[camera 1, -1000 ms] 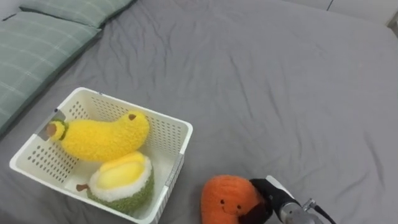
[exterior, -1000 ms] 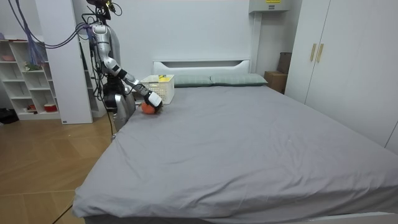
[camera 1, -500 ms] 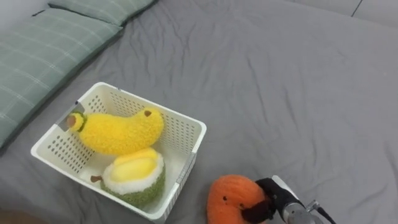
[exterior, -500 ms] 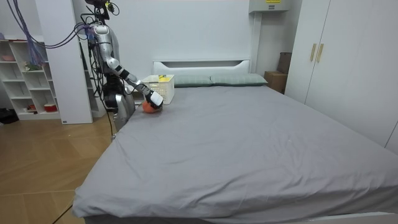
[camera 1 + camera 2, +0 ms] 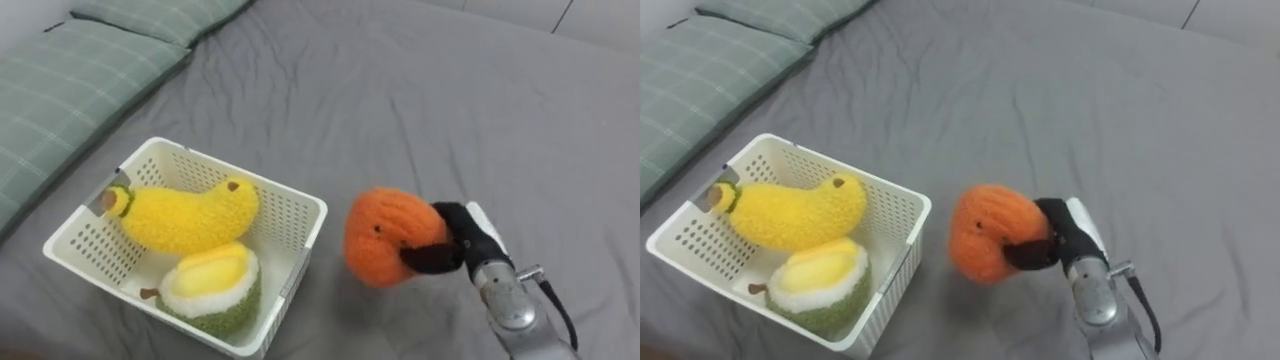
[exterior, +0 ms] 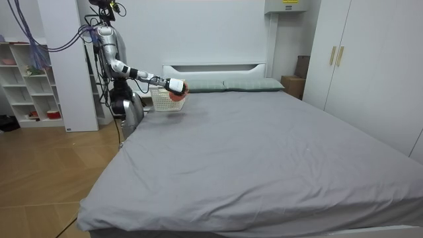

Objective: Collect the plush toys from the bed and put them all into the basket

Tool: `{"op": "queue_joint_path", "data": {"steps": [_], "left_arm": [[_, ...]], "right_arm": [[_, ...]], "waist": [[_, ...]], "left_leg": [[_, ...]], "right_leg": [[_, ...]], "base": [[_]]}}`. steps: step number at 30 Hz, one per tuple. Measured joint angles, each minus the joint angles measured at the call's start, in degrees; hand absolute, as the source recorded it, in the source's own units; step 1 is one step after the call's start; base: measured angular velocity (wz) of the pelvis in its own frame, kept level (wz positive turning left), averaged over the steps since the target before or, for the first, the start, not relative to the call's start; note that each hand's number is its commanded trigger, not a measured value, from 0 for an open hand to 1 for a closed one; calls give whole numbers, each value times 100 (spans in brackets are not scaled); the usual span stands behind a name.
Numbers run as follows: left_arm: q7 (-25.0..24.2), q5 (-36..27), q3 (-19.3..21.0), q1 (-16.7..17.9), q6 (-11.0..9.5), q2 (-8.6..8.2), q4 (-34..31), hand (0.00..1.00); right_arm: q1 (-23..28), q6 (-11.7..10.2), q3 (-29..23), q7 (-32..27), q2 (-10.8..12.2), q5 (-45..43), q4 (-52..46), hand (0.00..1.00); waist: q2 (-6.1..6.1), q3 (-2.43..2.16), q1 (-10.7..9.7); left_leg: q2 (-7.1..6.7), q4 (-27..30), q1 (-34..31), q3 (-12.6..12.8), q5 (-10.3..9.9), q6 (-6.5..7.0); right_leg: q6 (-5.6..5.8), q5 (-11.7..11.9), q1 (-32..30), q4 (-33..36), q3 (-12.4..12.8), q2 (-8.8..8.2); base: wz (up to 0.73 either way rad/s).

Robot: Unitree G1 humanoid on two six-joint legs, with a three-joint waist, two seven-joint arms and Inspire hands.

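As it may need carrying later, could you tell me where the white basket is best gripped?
Likely the white basket by its right-wall rim near the far corner, from above: the rim there is bare, whereas the yellow plush and green plush crowd the rest.

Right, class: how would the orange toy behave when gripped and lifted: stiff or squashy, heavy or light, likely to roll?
Probably squashy: the orange toy looks fuzzy and stuffed. Likely light: the right hand, curled round it, holds it above the bed alone. Being roundish, it may roll if dropped.

No writing, label, number or sign is legible on anything here.
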Motion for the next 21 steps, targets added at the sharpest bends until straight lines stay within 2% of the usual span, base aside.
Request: {"op": "queue_joint_path", "data": {"steps": [6,11,16,21], "left_arm": [[-43,0,4,-198,-33,21,-20,0],[-96,1,-3,-341,-32,74,-23,0],[-98,15,4,-379,-29,84,-21,0],[-131,17,40,-416,-28,84,-21,0]], "right_arm": [[-78,-14,-85,23,-181,172,-987,100],[-366,15,-90,68,-195,162,-1423,100],[-511,31,49,82,-188,238,-1799,100],[-631,33,173,218,-79,241,-1852,99]], "waist": [[-26,9,-42],[-34,11,-17],[-73,12,128],[-144,45,355]], "left_leg": [[38,-27,63,141,-6,2],[52,-29,80,230,-16,13],[54,-49,108,266,-22,19],[58,-51,96,253,-27,18]], "right_leg": [[-5,7,-34,70,146,14],[-12,12,-50,83,235,19],[-9,14,-58,89,299,22],[-9,14,-66,81,292,27]], "base": [[-12],[-9],[-5],[0]]}}
